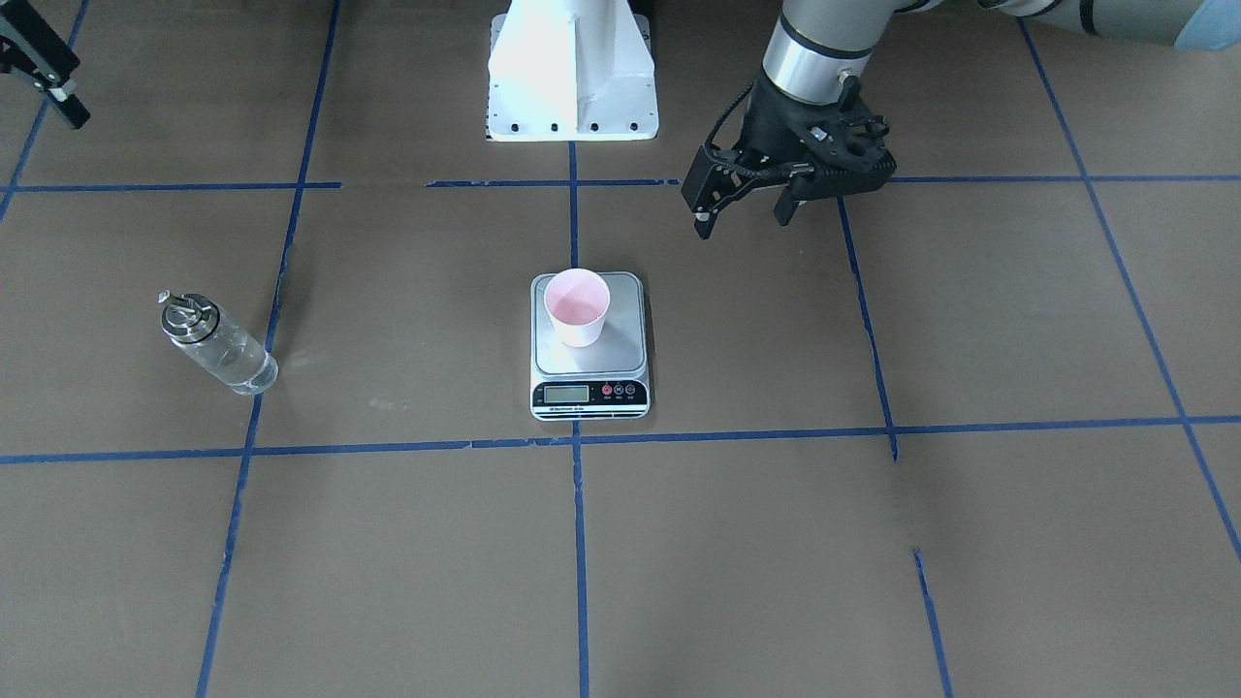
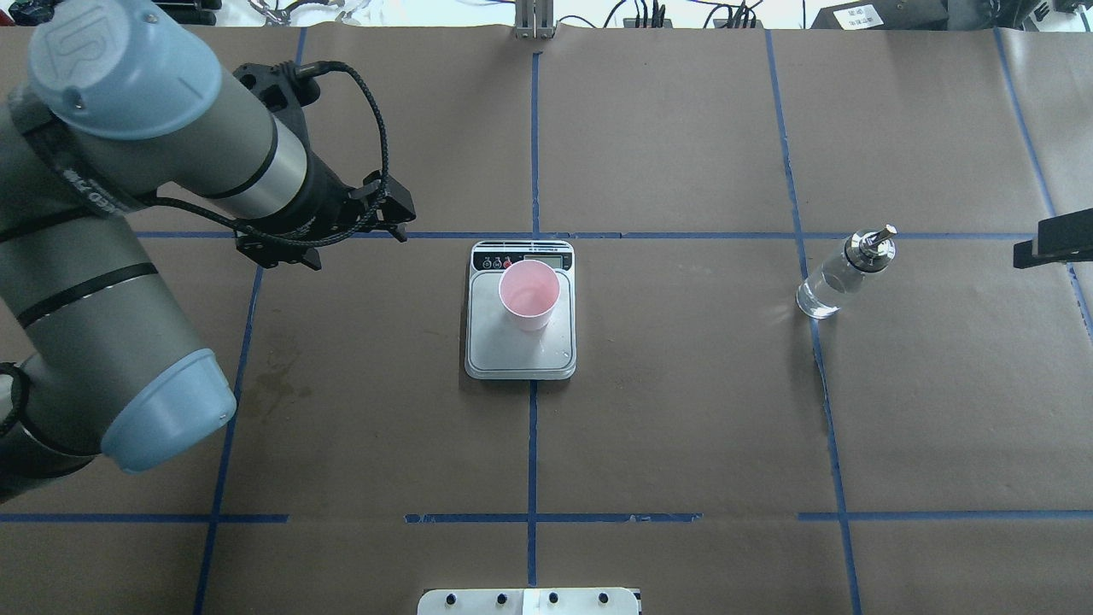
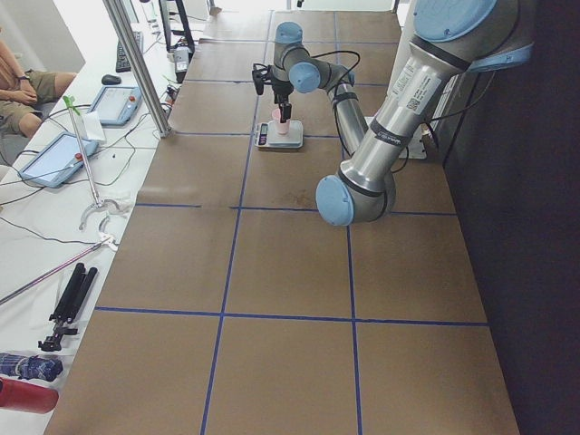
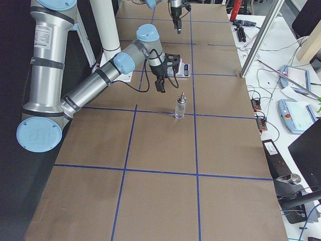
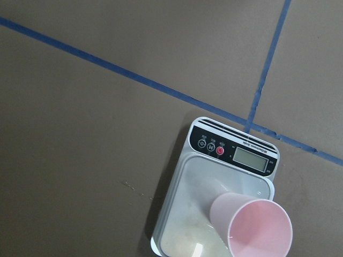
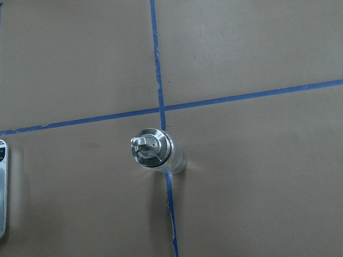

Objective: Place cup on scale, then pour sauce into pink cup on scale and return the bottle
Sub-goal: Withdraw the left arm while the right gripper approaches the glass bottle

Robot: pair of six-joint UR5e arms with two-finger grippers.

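The pale pink cup (image 1: pixel 577 308) stands upright on the silver-grey scale (image 1: pixel 628 334) at the table's middle, and it looks empty in the overhead view (image 2: pixel 529 295). My left gripper (image 1: pixel 742 221) hangs open and empty above the table, beside the scale on the robot's side and apart from it. Its wrist view looks down on the cup (image 5: pixel 253 231) and the scale (image 5: pixel 236 152). The clear glass bottle (image 1: pixel 218 344) with its metal spout stands alone on my right side (image 2: pixel 841 273). High beyond it, my right gripper (image 2: pixel 1049 244) is open at the view's edge; its camera sees the bottle (image 6: pixel 155 152) below.
Blue tape lines (image 2: pixel 534 410) split the brown table into squares. The white robot base plate (image 1: pixel 572 87) sits behind the scale. A metal pole (image 4: pixel 258 40) and a side bench with tablets (image 4: pixel 296 78) flank the table; a seated person (image 3: pixel 23 86) is at one bench.
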